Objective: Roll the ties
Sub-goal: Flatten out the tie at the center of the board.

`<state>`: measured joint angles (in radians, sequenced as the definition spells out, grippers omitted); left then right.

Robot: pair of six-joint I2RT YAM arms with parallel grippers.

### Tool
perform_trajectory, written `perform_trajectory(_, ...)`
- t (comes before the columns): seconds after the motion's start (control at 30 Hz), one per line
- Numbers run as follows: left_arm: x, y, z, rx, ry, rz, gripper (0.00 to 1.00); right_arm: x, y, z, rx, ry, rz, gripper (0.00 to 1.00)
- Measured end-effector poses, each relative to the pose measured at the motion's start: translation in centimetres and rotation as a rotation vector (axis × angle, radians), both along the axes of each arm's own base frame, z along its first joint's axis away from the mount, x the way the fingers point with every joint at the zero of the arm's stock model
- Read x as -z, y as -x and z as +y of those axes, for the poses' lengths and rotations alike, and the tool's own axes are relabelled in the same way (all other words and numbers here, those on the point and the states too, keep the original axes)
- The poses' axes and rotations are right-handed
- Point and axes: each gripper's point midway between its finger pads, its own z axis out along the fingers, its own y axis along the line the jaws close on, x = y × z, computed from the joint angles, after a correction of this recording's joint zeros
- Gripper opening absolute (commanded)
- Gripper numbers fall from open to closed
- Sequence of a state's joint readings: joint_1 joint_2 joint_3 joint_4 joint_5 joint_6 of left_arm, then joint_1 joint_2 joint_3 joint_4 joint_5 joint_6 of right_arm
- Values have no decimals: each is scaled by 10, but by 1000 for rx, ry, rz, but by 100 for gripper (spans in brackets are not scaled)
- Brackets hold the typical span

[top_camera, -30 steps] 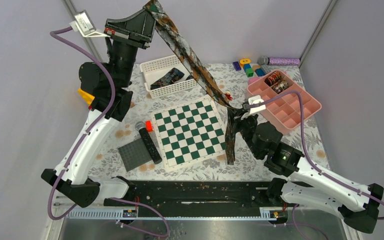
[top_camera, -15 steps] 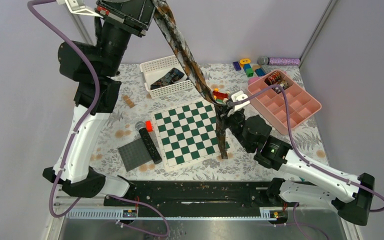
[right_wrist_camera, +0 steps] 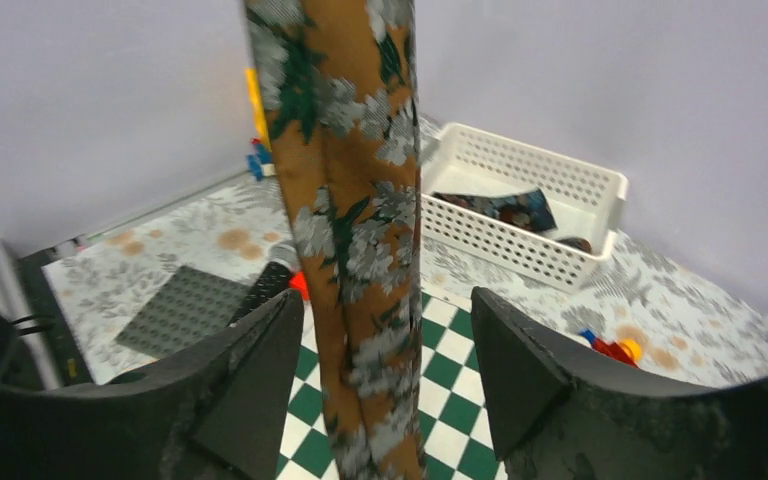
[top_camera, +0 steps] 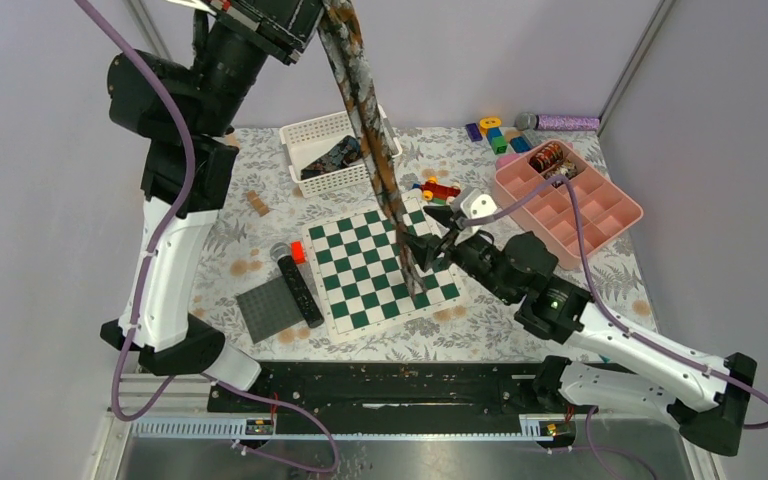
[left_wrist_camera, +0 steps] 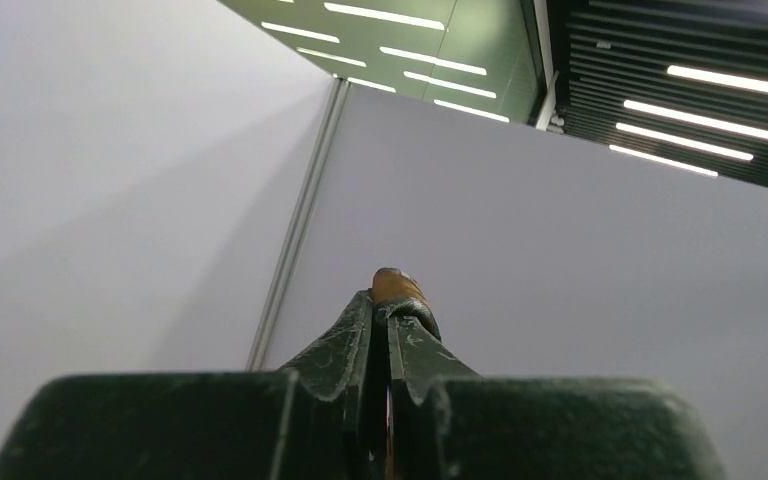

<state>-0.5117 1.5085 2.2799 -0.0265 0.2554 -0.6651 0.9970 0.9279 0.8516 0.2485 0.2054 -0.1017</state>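
A brown-rust tie with grey and green flowers hangs doubled, its lower end over the chessboard. My left gripper is raised high at the top of the overhead view and is shut on the tie's upper end. The left wrist view shows the left gripper pressed together with a bit of brown tie fabric at its tip. My right gripper is open around the hanging tie. In the right wrist view the tie passes between the spread fingers of the right gripper, apart from both.
A white basket at the back holds a dark tie. A pink compartment tray at the right holds small coiled ties. A grey baseplate, a black microphone and coloured blocks lie around.
The left arm rose higher, so the tie now hangs steeper. The right gripper moved left over the chessboard and opened, letting go of the tie's lower part.
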Motion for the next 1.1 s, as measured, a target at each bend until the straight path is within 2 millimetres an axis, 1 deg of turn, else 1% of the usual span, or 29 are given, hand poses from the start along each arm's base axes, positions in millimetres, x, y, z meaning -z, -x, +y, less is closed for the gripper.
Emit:
perform_trajectory(0.13,11,-4,-9,26,-44,31,0,-19,21,-2,-97,-44,-44,78)
perform_trajectory(0.27,21,-5,-14,47,-82,61,0,-41,35,-16,-122,-75,-84,83)
perform_trajectory(0.33,23,-3,-17,62,-99,65,0,-56,39,-23,-119,-68,-96,83)
perform_trajectory(0.47,26,4,-21,100,-131,61,0,-94,42,-32,-115,-32,-122,82)
perform_trajectory(0.53,28,7,-24,120,-148,59,0,-107,45,-32,-130,-3,-131,82)
perform_trajectory(0.6,30,10,-27,144,-165,53,0,-116,49,-29,-162,24,-140,81)
perform_trajectory(0.7,35,14,-32,182,-190,53,0,-124,58,-22,-244,64,-142,81)
perform_trajectory(0.8,42,16,-35,214,-220,64,0,-132,57,-19,-317,80,-135,80)
perform_trajectory(0.87,49,18,-38,238,-244,70,0,-140,54,-21,-359,76,-125,79)
perform_trajectory(0.93,59,20,-41,265,-272,83,0,-152,56,-20,-419,64,-132,78)
perform_trajectory(1.1,90,26,-47,325,-328,119,0,-182,82,-14,-581,38,-190,72)
